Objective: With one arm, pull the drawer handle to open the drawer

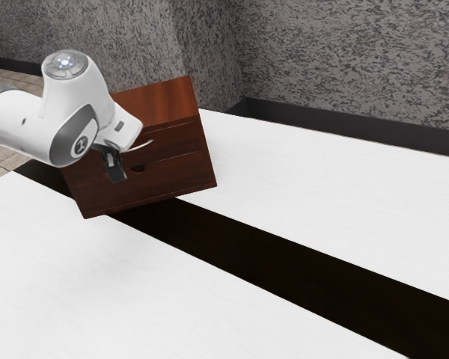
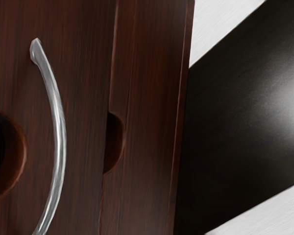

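Wrist view: stiff, slick metal drawer handle [image 2: 61,132], likely best hooked mid-arc; end effector [image 1: 117,169] state cannot be told.

Arm [image 1: 67,112] covers part of drawer cabinet [image 1: 172,161]. Handle [image 2: 59,132] lower end cut by wrist view edge; round recess [image 2: 7,156] cropped too.

Cabinet [image 1: 172,112] on the table [image 1: 322,187], claw [image 1: 117,169] before its front, beside the handle [image 2: 61,132]
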